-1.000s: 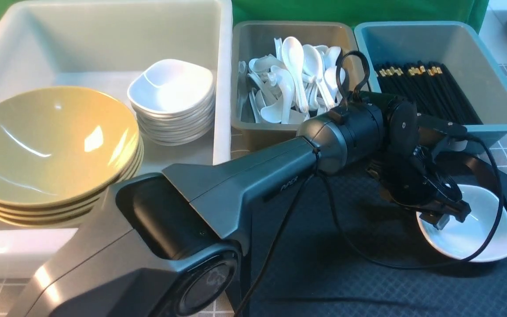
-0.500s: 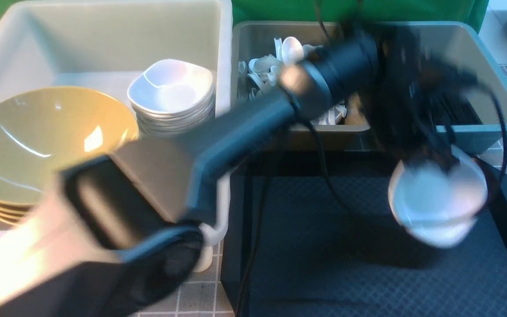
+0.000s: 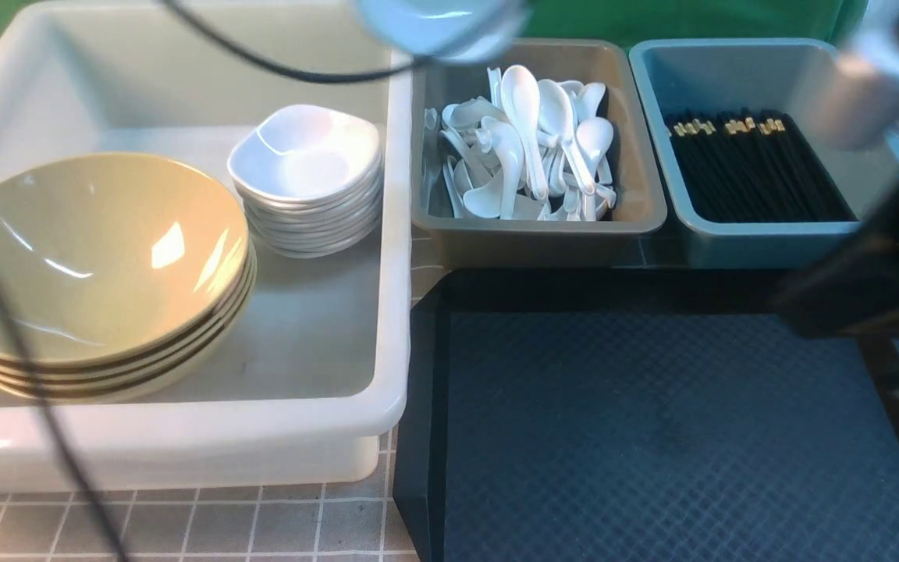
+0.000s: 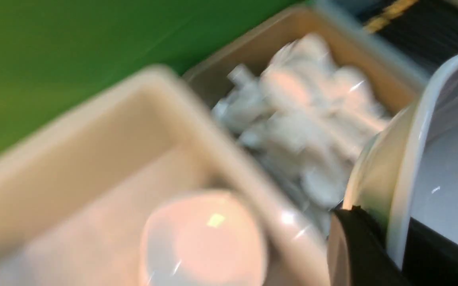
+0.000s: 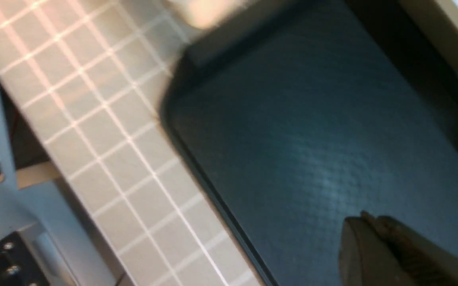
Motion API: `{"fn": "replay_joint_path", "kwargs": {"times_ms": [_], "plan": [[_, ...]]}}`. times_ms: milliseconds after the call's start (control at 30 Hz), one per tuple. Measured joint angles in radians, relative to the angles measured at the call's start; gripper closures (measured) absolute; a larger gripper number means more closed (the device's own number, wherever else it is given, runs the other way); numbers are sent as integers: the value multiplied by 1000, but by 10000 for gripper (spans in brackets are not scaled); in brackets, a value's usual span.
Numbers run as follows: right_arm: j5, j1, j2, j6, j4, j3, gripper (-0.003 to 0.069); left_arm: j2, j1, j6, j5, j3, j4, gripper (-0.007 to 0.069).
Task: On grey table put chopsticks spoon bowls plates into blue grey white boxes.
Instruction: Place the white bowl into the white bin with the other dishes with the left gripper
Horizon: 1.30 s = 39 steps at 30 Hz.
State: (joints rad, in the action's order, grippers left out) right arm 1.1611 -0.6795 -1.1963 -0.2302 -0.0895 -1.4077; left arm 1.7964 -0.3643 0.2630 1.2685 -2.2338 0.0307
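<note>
Bowl point(image 3: 442, 23): white, blurred, lifted off every surface. It hangs at the far end of the wall where the white box point(image 3: 391, 234) meets the grey box point(image 3: 535, 234).

Left gripper point(image 4: 396, 246): clamped on the bowl's rim, with one black finger point(image 4: 356, 246) against the outer wall. The inner finger is only partly seen. A cable point(image 3: 278, 70) loops across above the white box.

White box, left side of the table point(image 3: 184, 531): the bowl stack point(image 3: 305, 168) stands close to the right wall, toward the far end. The plates point(image 3: 90, 250), yellow-green, fill the near left corner and come near the bowl stack. Whether they touch it cannot be told. Bare floor shows in the near right corner and along the far wall.

Grey box, just beside the white box at the far edge: spoons point(image 3: 524, 148) are heaped inside, reaching right up to the near end.

Blue box point(image 3: 762, 242), just beside the grey box on the right: chopsticks point(image 3: 754, 164) lie lengthwise in a flat bundle, with bare floor beyond their far ends.

Tray point(image 3: 652, 429): dark and patterned, in front of the two smaller boxes. Its left rim runs along the white box's near right corner, and its surface shows across the whole visible span.

Right gripper point(image 5: 362, 226): fingers pressed together with nothing between them, over the tray. The right arm point(image 3: 879, 257) is a blur at the right edge, near the blue box's near right corner.
</note>
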Motion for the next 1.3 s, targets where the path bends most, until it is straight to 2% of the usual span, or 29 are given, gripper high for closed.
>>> {"fn": "replay_joint_path", "kwargs": {"times_ms": [167,333,433,733,900,1067,1167,1233,1300], "plan": [[-16,-116,-129,-4,44,-114,643,-25,195,68,3,179,108,620],[-39,-137,-227,-37,78,-204,642,12,335,122,-40,291,180,620],[-61,-137,-284,-68,95,-251,642,74,383,168,-117,301,226,620],[-53,-137,-397,-81,164,-318,641,284,392,291,-276,301,378,600],[-38,-137,-401,-78,169,-321,642,337,394,367,-295,300,392,478],[-9,-137,-401,-44,196,-321,642,353,393,422,-290,300,401,229],[4,-137,-401,-4,226,-321,642,331,393,416,-294,294,403,96],[4,-137,-394,10,230,-321,642,303,393,390,-274,282,403,34],[4,-137,-379,28,232,-321,642,256,392,348,-243,273,394,14]]}}
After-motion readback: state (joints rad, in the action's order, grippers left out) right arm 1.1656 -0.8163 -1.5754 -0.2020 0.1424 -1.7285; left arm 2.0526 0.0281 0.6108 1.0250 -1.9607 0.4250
